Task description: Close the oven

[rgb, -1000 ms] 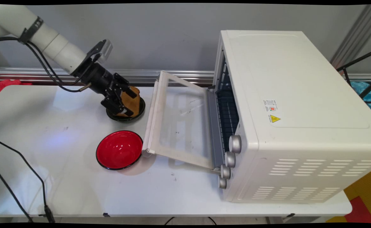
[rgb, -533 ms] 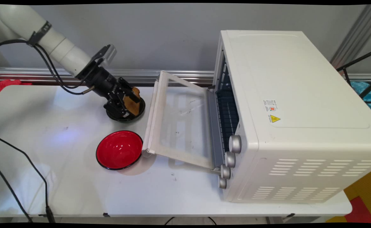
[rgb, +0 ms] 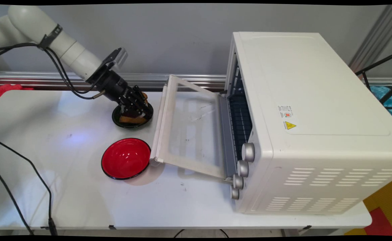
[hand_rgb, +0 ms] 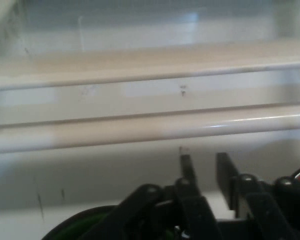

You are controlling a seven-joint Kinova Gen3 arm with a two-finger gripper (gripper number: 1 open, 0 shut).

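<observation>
Two bowls are sitting on the tabletop (rgb: 65,187) beside the toaster oven's (rgb: 310,117) lowered door (rgb: 189,127). Black hand (rgb: 139,108) is hovering over the dark bowl (rgb: 117,117) holding brown bread (rgb: 129,118), fingers (hand_rgb: 225,172) gripping nothing, though whether they are open or shut cannot be told. Nearer than the oven door is lying the red bowl (rgb: 126,158).

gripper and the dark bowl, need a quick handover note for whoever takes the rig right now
Gripper: low over the dark bowl at the far side of the table; open or shut cannot be told.
Bread slice: lying in that bowl under the gripper; contact unclear.
Red bowl: empty, nearer the camera, beside the oven door.
Toaster oven: on the right, door folded down open.
</observation>
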